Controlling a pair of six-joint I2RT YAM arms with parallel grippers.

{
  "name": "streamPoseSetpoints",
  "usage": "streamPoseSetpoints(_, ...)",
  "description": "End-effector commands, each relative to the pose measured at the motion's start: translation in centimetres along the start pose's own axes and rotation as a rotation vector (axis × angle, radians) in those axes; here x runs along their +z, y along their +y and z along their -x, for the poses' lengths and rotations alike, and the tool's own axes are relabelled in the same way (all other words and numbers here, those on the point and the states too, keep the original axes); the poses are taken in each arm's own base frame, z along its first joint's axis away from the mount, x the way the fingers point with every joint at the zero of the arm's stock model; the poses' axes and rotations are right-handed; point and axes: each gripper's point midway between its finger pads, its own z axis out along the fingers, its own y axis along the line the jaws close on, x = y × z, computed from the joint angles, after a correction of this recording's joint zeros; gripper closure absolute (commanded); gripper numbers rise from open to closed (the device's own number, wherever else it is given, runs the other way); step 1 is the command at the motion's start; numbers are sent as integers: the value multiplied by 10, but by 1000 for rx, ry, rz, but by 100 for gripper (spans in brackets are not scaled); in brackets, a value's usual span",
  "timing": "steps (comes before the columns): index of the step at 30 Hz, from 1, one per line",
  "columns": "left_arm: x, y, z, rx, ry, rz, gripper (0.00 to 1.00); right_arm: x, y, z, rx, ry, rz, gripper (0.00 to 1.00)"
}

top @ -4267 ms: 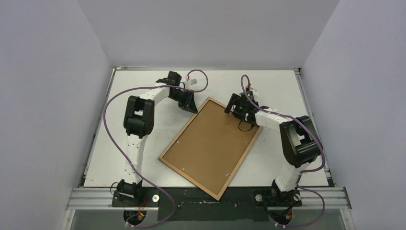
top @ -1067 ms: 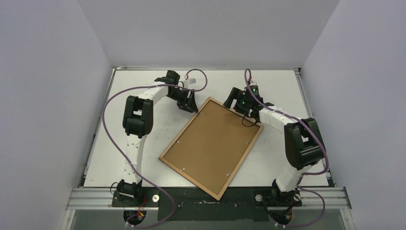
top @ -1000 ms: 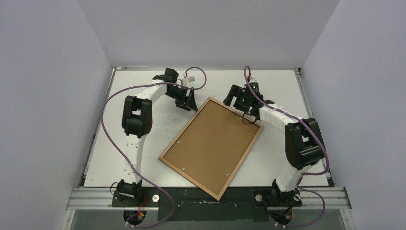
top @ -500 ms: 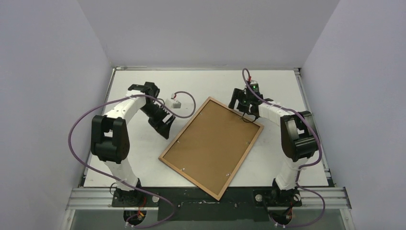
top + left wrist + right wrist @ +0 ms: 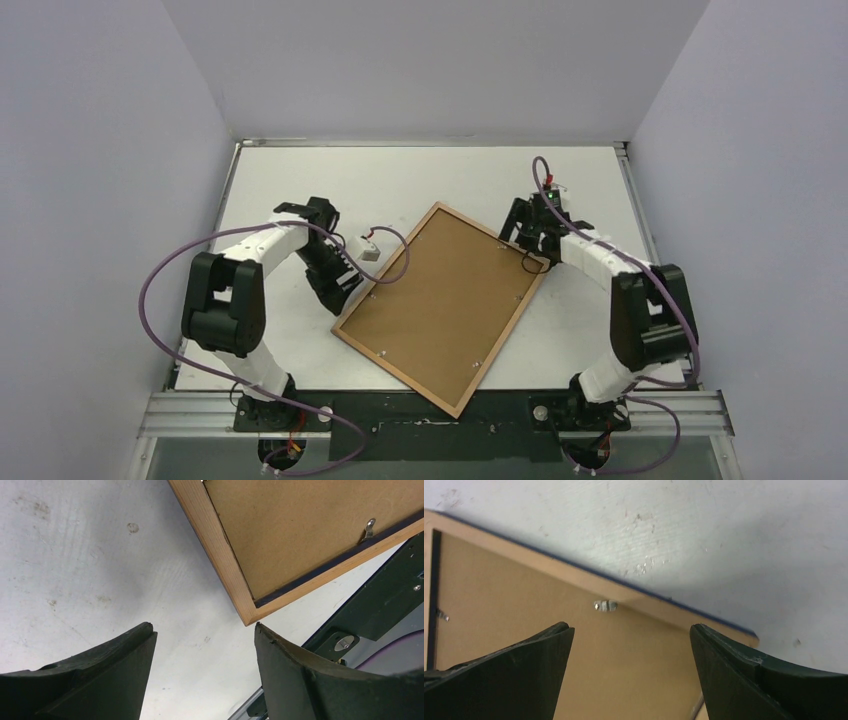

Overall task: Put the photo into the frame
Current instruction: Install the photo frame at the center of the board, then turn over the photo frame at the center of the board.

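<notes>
Bright, even diffuse light, faint soft shadows; top view sharp, right wrist view slightly blurred

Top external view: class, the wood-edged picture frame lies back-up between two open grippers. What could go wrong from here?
The thin wood-brown rectangular frame overhangs the white table at its near corner; a nudge from the left gripper could slide it off. The small metal tab near the right gripper looks tiny beside its broad black fingers, which may slip off it.
</notes>
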Motion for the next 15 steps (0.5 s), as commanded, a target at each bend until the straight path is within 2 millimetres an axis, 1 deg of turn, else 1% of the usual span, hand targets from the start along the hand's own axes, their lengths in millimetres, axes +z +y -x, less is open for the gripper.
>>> streamPoseSetpoints(1, -12, 9, 19, 107, -97, 54, 30, -67, 19, 12, -90, -161, -16, 10)
streamPoseSetpoints(3, -19, 16, 19, 207, -115, 122, 28, -85, 37, 1, -183, -183, 25, 10)
streamPoseSetpoints(5, -26, 14, 21, 313, -146, 154, 27, -93, 52, -14, -241, -160, 72, 10)
streamPoseSetpoints(8, -27, 0, 24, 502, -208, 188, 26, -94, 48, -20, -245, -128, 49, 10)
streamPoseSetpoints(11, -14, -18, 17, 675, -166, 223, 26, -92, 43, -24, -215, -103, 32, 10)
streamPoseSetpoints(13, -8, -37, 9, 759, -134, 184, 27, -94, 44, -28, -212, -93, 38, 10)
streamPoseSetpoints(15, -3, -52, 6, 802, -114, 131, 30, -96, 43, -33, -214, -84, 36, 10)
